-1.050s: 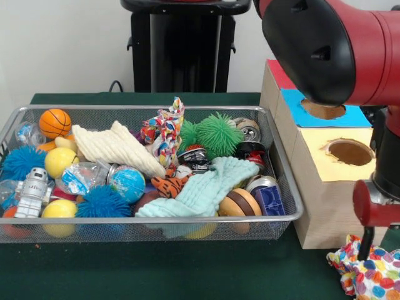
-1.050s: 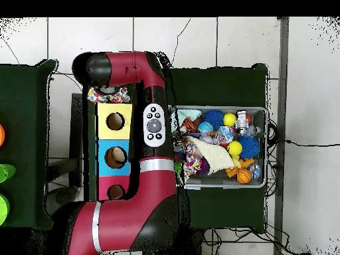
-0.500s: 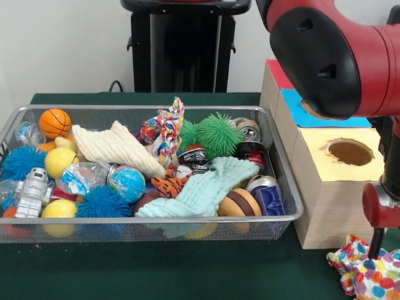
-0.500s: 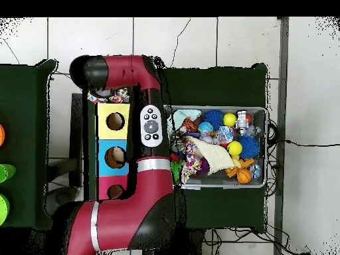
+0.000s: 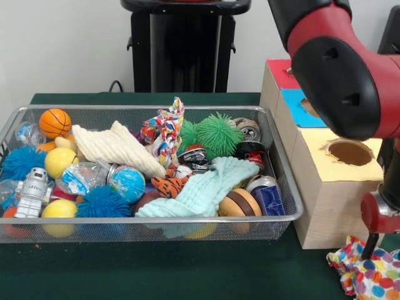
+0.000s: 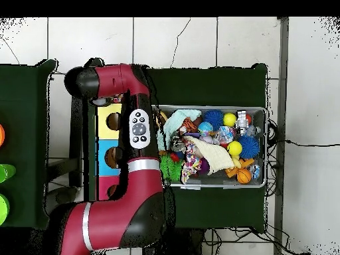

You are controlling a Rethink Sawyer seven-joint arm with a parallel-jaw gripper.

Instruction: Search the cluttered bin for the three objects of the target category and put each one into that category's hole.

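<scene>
A polka-dot cloth [image 5: 369, 274] lies bunched on the green table beside the near end of the cardboard box [image 5: 325, 206]. My gripper [image 5: 369, 250] hangs straight down onto its top edge; how it stands on the cloth is unclear. The box top has a round hole in a yellow panel [image 5: 350, 152] and another in a blue panel [image 5: 307, 107], half hidden by my arm. In the wire bin [image 5: 156, 219] lie a cream knit cloth [image 5: 115, 147], a mint knit cloth [image 5: 209, 184] and a colourful patterned cloth [image 5: 164, 131]. In the overhead view my arm [image 6: 136, 126] covers the gripper.
The bin also holds yellow balls [image 5: 59, 160], a basketball [image 5: 55, 122], blue spiky balls [image 5: 103, 201], a green spiky ball [image 5: 217, 132], a globe ball [image 5: 128, 182], cans [image 5: 249, 129], a toy robot [image 5: 32, 190]. A black stand [image 5: 181, 44] rises behind the bin.
My arm's upper links have swung toward the box's far side, now hiding the polka-dot cloth in the overhead view. The gripper has moved down and sideways at the cloth, which has not visibly moved.
</scene>
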